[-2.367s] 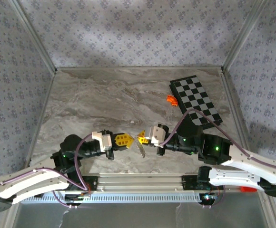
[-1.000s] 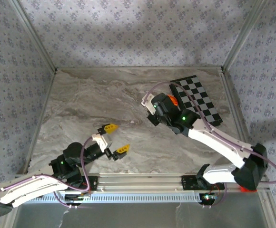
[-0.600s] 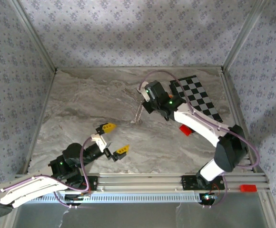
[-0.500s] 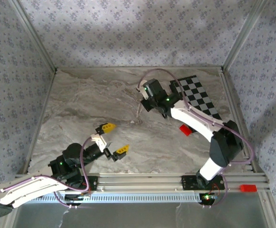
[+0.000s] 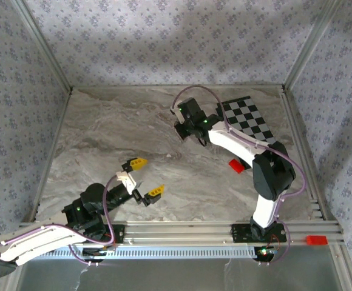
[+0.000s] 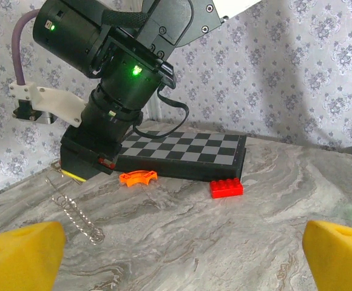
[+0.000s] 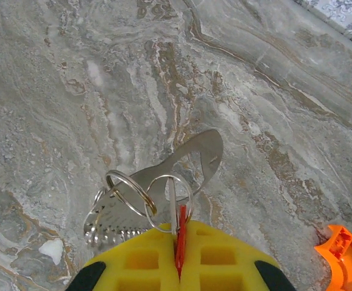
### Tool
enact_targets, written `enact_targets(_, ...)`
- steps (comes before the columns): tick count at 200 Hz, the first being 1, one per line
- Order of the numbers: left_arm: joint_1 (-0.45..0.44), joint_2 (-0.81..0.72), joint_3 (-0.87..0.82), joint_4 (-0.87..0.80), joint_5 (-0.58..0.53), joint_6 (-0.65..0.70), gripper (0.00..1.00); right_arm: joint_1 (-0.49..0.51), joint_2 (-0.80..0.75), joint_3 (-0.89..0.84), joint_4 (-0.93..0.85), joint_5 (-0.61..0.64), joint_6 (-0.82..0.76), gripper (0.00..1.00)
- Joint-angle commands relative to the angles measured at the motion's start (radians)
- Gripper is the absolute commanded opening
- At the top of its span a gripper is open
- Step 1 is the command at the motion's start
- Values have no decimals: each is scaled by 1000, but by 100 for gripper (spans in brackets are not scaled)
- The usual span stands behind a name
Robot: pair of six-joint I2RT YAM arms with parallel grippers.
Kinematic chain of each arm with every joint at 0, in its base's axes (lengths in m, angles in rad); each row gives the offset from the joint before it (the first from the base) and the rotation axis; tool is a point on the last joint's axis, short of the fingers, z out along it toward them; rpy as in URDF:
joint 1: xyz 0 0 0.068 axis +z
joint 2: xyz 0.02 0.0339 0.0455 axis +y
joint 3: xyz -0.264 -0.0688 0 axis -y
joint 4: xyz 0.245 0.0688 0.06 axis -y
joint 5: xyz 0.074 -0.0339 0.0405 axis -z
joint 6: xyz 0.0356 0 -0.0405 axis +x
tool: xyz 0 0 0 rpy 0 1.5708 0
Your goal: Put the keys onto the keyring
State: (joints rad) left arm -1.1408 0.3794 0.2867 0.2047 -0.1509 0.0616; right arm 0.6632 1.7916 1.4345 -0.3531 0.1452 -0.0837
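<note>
Silver metal keys [image 7: 197, 154] threaded on their thin wire keyring [image 7: 133, 191] hang clamped in the right pincer [image 7: 181, 257], carried from centre to upper middle of the top view, while the left pincer [image 5: 147, 176] has spread apart, suggesting threading is finished

**Setting:** robotics laboratory test cell.

**Evidence:**
- Grey marble-patterned worktop [image 5: 115, 133]. It is closed in on three sides by grey floral-patterned wall panels [image 5: 176, 36] set in bare aluminium frame posts [image 5: 42, 45].
- Slotted aluminium rail [image 5: 182, 233] along the worktop's near edge. It carries two white-and-black jointed robot arms, the left [image 5: 36, 239] and the right [image 5: 230, 140].
- Green indicator light [image 6: 136, 71] glowing on an arm housing, and a purple cable [image 6: 17, 42] looping off it.
- Black-and-grey checkerboard panel [image 5: 252, 121] lying flat at the worktop's far right corner.
- Loose props near that panel: a small red plastic building brick [image 5: 236, 165] and an orange curved plastic piece [image 6: 138, 177].
</note>
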Motion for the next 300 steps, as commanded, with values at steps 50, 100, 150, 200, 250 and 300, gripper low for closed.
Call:
enact_targets(50, 0, -8, -7, 34, -17, -10, 99, -3, -110, -164, 67, -52, 99, 0)
enact_targets(100, 0, -7, -7, 35, -19, -6, 99, 1, -176, -295, 31, -77, 118, 0)
enact_targets(150, 0, 14, -11, 57, -19, -6, 99, 3, -226, -424, 38, -133, 164, 0)
enact_targets(200, 0, 24, -14, 70, -20, -8, 99, -18, -238, -527, 89, -300, 257, 0)
enact_targets(250, 0, 23, -17, 74, -25, -4, 99, -24, -223, -586, 101, -364, 308, 0)
enact_targets(300, 0, 19, -21, 74, -29, -5, 99, -21, -224, -653, 117, -395, 353, 1)
